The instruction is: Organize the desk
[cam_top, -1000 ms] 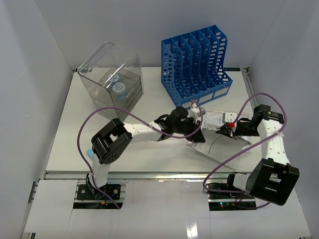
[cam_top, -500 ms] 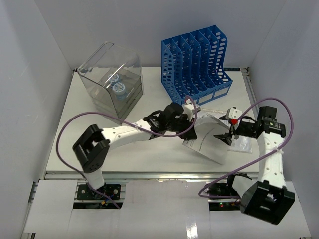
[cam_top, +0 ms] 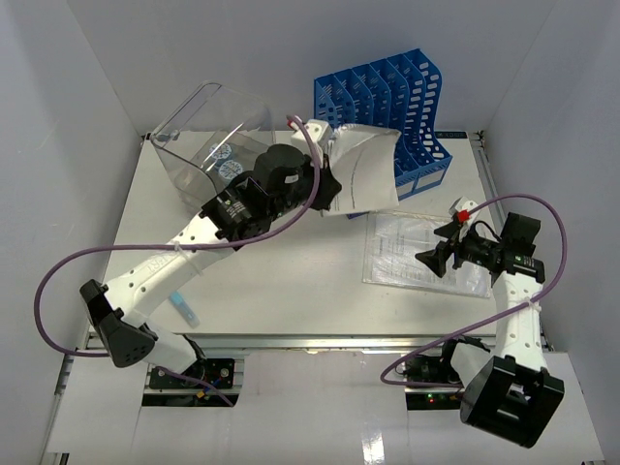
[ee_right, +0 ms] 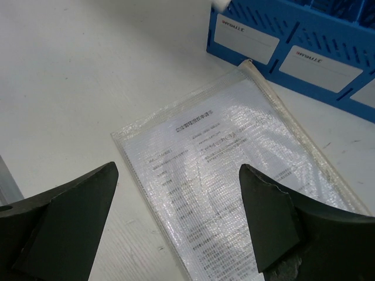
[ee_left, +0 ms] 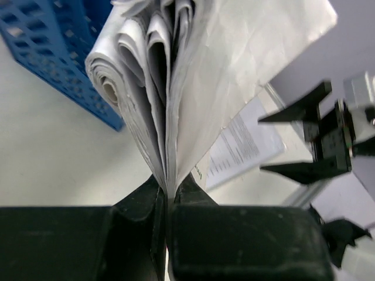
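Observation:
My left gripper is shut on the bottom edge of a sheaf of white papers, held up in the air in front of the blue file rack. In the left wrist view the sheets fan out upward from the closed jaws. A printed sheet in a clear plastic sleeve lies flat on the white desk. My right gripper hovers over the sleeve's right part, open and empty. The right wrist view shows the sleeve between its spread fingers.
A clear plastic drawer box stands at the back left, close behind the left arm. A small blue-capped object lies near the front left edge. White walls close in the desk on three sides. The rack's labelled base stands just beyond the sleeve.
The left arm has stretched out, lifting the papers up and back to the rack. My right gripper opened, let go and drew back right. The sleeve now lies flat.

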You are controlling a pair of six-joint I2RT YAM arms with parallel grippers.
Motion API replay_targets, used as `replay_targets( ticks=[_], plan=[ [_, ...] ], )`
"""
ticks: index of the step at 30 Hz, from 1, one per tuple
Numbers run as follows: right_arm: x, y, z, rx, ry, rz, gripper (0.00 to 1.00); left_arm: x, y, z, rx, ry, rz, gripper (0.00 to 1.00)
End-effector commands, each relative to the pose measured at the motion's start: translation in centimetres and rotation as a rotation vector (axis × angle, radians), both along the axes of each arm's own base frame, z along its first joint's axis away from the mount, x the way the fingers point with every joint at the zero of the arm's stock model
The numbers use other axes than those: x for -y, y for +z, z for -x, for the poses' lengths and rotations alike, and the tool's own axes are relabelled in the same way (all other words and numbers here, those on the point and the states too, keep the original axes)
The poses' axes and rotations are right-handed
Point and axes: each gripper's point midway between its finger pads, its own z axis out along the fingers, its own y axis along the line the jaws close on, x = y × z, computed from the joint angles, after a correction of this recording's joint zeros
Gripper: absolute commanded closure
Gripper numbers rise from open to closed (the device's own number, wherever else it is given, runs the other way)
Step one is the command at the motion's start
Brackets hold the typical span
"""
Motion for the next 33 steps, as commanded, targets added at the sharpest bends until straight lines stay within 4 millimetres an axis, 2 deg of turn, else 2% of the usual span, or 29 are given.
replay_targets(
  ticks=[1,4,6,7,13,20,26,30,33],
  plan=[
    [-0.2,0.2,0.3,-0.049,0.008,-0.058,0.10,-3.1,5.5,-4.9,0.096,0.277,0.005,1.00],
    [0.1,0.1,0.4,-0.025,0.000,-0.041,0.10,-3.4,7.3,-7.0,0.102,0.359,0.014,1.00],
    [0.2,0.2,0.5,-0.007,-0.003,-0.037,0.10,-3.6,8.6,-7.4,0.098,0.392,0.034,1.00],
    [0.2,0.4,0.5,0.003,-0.003,-0.035,0.10,-3.5,8.6,-7.7,0.091,0.404,0.036,1.00],
    [0.3,0.6,0.6,0.028,-0.014,-0.033,0.10,-3.6,6.8,-8.5,0.019,0.481,0.029,1.00],
    [0.2,0.5,0.7,0.027,-0.013,-0.044,0.10,-3.6,7.4,-7.9,-0.012,0.485,0.075,1.00],
    [0.2,0.8,0.7,0.035,-0.016,-0.043,0.10,-2.8,5.7,-8.3,-0.043,0.476,0.050,1.00],
    [0.3,0.9,0.7,0.040,-0.019,-0.045,0.10,-1.8,4.0,-9.2,-0.068,0.482,0.019,1.00],
    [0.4,1.0,0.7,0.044,-0.023,-0.046,0.10,-1.3,3.5,-9.8,-0.078,0.494,0.010,1.00]
  ],
)
